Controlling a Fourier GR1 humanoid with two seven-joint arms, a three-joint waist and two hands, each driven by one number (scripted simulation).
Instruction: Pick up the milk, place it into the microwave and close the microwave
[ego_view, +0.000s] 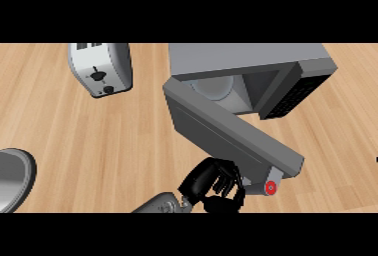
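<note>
Your left hand (212, 181) has its fingers curled round the pale, red-capped milk (269, 186), right up against the open microwave door (221, 127).

A silver toaster (102, 69) stands on the light wooden counter (88, 135) toward the upper left, its two top slots cut by the view's upper edge and dark knobs showing on its near face. At the left edge, partly out of view, lies a round grey metal pan or bowl (13, 177), well apart from the toaster.
</note>
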